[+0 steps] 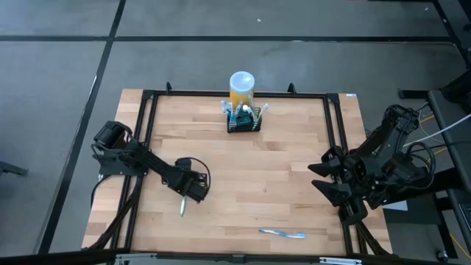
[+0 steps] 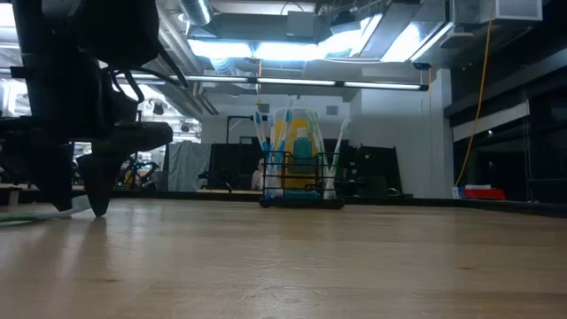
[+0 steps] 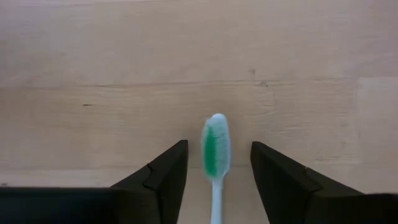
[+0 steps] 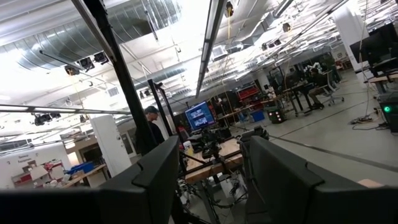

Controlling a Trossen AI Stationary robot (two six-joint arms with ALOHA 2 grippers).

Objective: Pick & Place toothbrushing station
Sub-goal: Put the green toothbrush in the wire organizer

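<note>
The toothbrushing station (image 1: 243, 120) is a small black wire-mesh holder with several toothbrushes standing in it, at the table's far middle; it also shows in the low view (image 2: 301, 182). A white toothbrush with green bristles (image 3: 216, 149) lies flat on the table near the left (image 1: 182, 207). My left gripper (image 3: 217, 171) is low over it, open, with one finger on each side of the brush head and not touching it; it also shows in the high view (image 1: 193, 189). My right gripper (image 1: 329, 181) is open and empty at the table's right edge.
A yellow cylinder with a white round top (image 1: 242, 87) stands just behind the station. A second toothbrush with blue on it (image 1: 282, 233) lies near the table's front edge. A black frame (image 1: 147, 132) runs around the wooden table top.
</note>
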